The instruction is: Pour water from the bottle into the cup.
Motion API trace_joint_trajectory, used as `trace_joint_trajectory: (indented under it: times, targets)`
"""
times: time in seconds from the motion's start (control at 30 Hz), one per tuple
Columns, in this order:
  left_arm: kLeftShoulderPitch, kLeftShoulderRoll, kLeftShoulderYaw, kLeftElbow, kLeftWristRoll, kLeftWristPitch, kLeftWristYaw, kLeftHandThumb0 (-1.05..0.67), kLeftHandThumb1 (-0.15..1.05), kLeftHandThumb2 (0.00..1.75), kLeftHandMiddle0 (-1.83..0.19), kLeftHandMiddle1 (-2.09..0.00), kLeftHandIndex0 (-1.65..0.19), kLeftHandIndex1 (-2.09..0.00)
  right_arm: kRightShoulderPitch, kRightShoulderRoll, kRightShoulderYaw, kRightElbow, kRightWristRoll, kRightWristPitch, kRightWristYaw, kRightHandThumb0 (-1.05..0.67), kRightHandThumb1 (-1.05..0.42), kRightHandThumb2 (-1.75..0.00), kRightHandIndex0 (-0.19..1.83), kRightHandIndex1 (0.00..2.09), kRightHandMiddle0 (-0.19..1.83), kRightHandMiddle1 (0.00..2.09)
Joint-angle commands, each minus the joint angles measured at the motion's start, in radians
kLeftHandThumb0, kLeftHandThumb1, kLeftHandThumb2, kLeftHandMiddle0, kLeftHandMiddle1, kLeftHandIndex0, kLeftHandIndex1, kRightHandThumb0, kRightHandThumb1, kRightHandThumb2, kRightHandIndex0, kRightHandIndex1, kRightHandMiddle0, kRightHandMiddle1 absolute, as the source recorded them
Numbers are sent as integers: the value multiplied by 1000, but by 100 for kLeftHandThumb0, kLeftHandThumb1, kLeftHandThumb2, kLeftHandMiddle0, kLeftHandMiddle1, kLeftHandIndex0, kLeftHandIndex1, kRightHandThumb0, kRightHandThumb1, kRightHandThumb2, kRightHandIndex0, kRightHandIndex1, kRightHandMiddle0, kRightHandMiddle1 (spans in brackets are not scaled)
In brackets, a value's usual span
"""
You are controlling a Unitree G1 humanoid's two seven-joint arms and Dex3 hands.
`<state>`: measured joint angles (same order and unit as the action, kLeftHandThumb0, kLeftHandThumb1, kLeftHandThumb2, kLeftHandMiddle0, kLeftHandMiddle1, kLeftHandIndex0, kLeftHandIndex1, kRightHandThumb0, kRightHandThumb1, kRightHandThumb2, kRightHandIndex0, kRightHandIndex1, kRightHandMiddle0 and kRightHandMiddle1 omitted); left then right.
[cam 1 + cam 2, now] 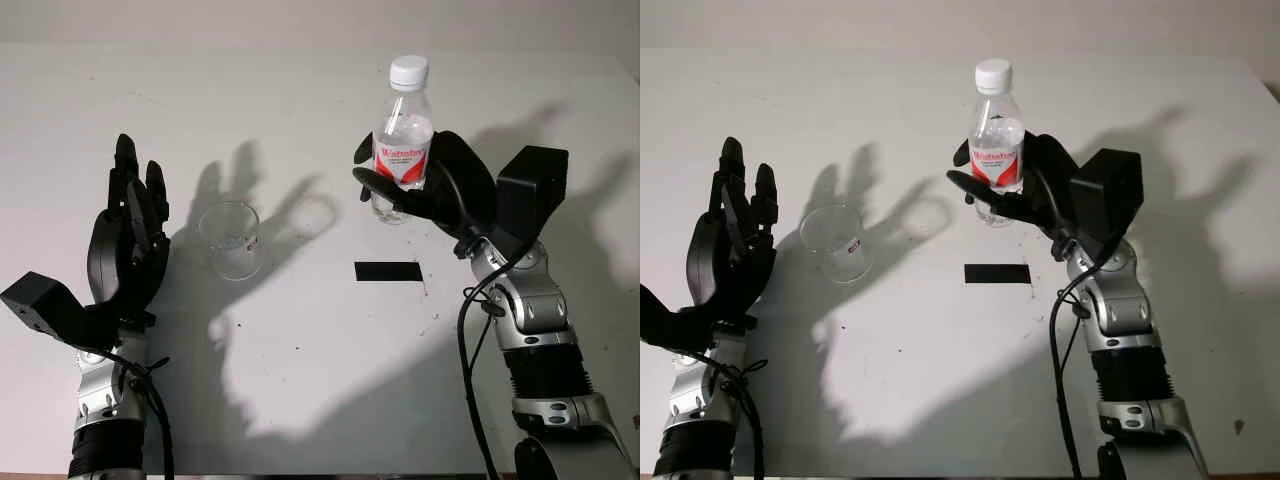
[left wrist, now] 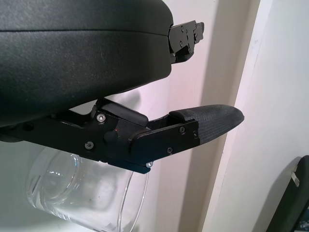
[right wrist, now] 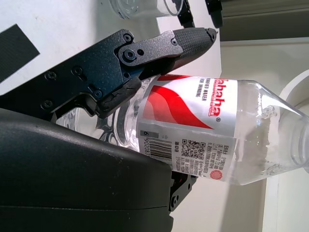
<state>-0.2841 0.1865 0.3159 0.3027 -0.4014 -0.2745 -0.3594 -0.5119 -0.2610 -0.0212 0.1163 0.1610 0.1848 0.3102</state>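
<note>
On the white table (image 1: 300,400), the right hand (image 1: 440,190) is clamped on the label of a clear plastic water bottle (image 1: 404,140) with a white cap, upright at one o'clock. Thin walls likely flex; mid-body suits. The open left hand (image 1: 128,240) stands just beside the small clear plastic cup (image 1: 231,239), light and easily tipped, at ten o'clock.

The bottle (image 3: 203,130) carries a red and white label (image 3: 193,123) with the brand "Wahaha" in red letters; its first letter is hidden from the right wrist camera by the bottle's curve. At 3 o'clock of the barcode (image 3: 155,149) stand a QR code and small print too fine to read. Above the barcode is a "6".
</note>
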Motion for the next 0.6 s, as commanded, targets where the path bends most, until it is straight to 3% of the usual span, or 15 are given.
trace_joint_trajectory:
  times: [0.0,0.2,0.57]
  targets:
    - [25,-9,-2,17,1,-1,-7,-75,105,68,19,0,19,0,25,5,-11,-39,1,5,-7,-38,-105,-44,98,209,68,209]
    - [22,-6,2,20,-5,-3,-17,-75,105,68,19,0,19,0,76,34,-22,-42,2,20,-47,-40,-105,-43,92,209,66,209]
    - [27,-3,6,12,-19,3,-29,-75,105,68,19,0,19,0,172,107,-14,35,-39,-124,-100,-43,-105,-43,92,209,62,209]
